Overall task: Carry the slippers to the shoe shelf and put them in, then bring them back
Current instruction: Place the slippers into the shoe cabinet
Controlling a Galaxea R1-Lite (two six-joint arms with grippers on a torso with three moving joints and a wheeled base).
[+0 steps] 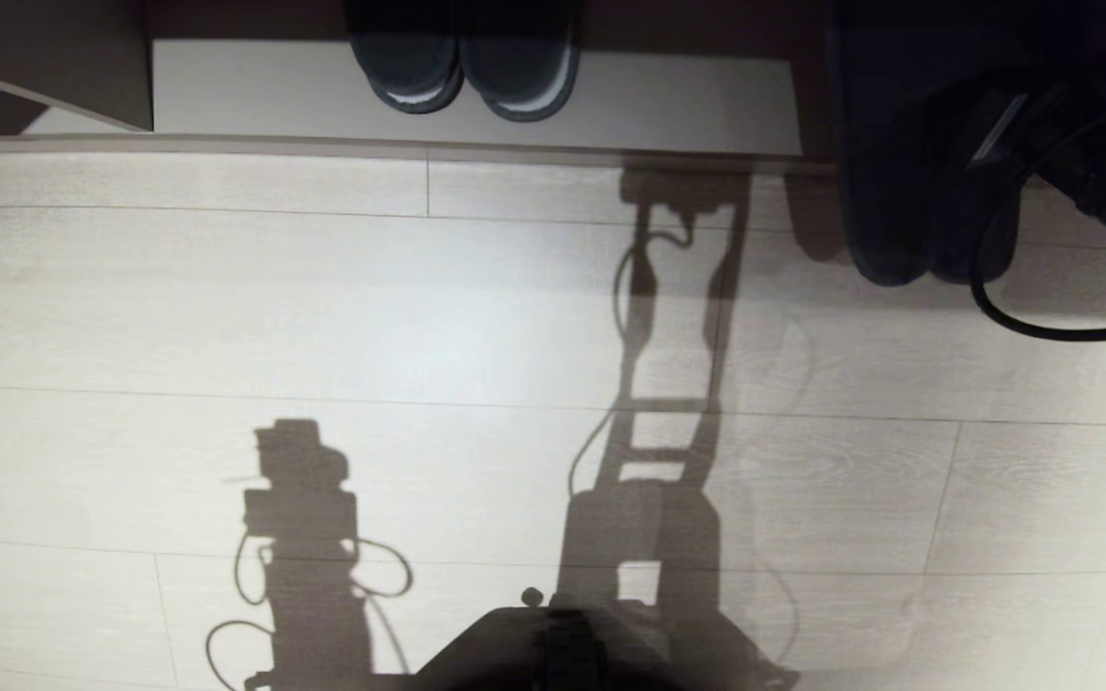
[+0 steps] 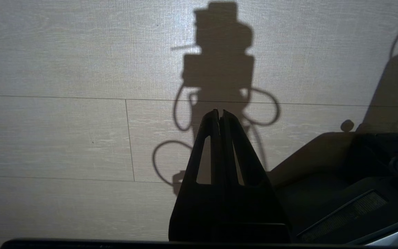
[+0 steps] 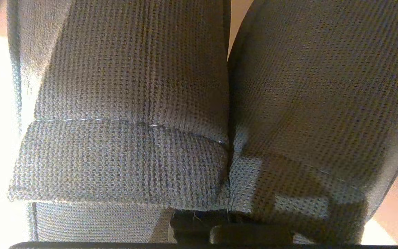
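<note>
The 2 soft grey-blue ribbed-fabric slippers are held pinched together by the right gripper; they should be kept level and lowered onto the pale-boarded shoe shelf.

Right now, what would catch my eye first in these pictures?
The grey-blue slippers fill the right wrist view, hanging from the right end effector at the head view's upper right. A darker pair sits on the shoe shelf ahead. The robot's long shadow stretches across the pale floor.
</note>
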